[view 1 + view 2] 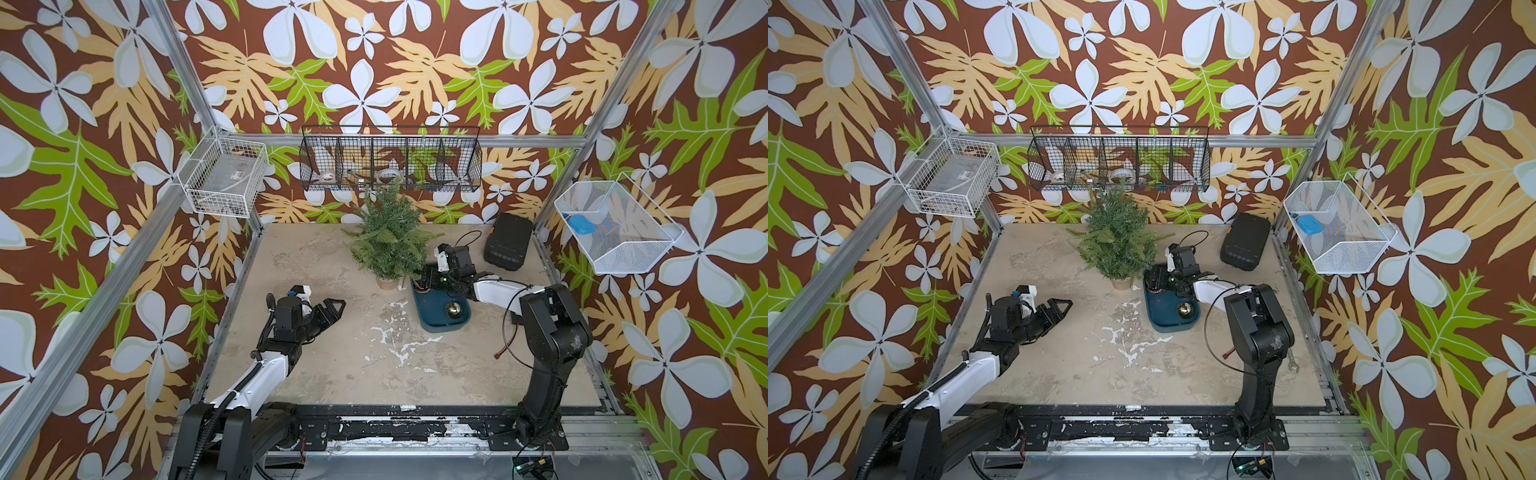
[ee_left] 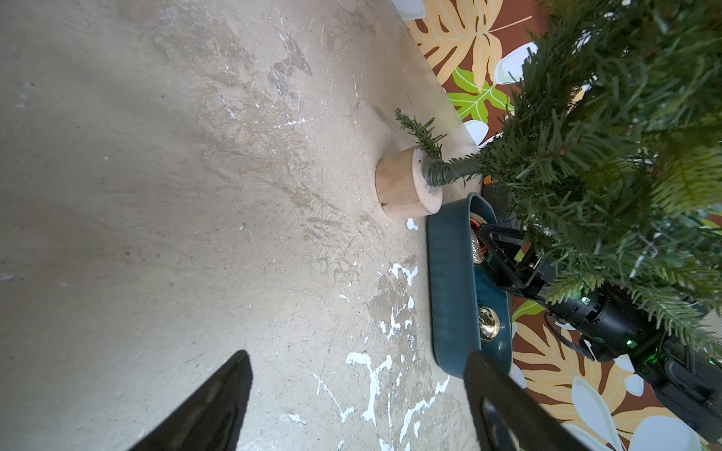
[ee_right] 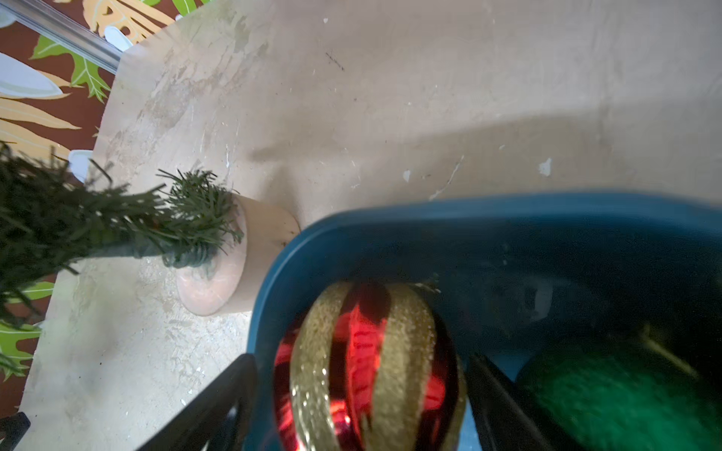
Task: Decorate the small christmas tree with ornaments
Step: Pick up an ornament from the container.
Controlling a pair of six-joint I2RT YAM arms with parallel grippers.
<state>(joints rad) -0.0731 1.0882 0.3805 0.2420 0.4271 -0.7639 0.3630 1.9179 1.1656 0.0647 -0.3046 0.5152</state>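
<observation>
The small christmas tree [image 1: 388,237] [image 1: 1117,241] stands in its tan pot [image 2: 406,183] at the back middle of the table, with no ornaments showing on it. Right beside the pot lies a dark blue tray [image 1: 440,328] [image 1: 1167,326]. In it are a shiny gold ball [image 1: 453,308] [image 2: 488,322], a red-gold striped ball [image 3: 371,371] and a green glitter ball [image 3: 609,390]. My right gripper [image 1: 426,282] [image 3: 362,359] reaches into the tray's far end. It is open, its fingers straddle the striped ball, and slim gaps show. My left gripper [image 1: 338,307] [image 2: 359,354] hovers open and empty left of the tray.
A black case [image 1: 508,243] lies at the back right. A black wire basket [image 1: 390,160] hangs on the back wall just above the treetop, and white wire baskets [image 1: 224,183] [image 1: 615,228] hang at both sides. A red-tipped cable [image 1: 500,353] lies by the right arm's base.
</observation>
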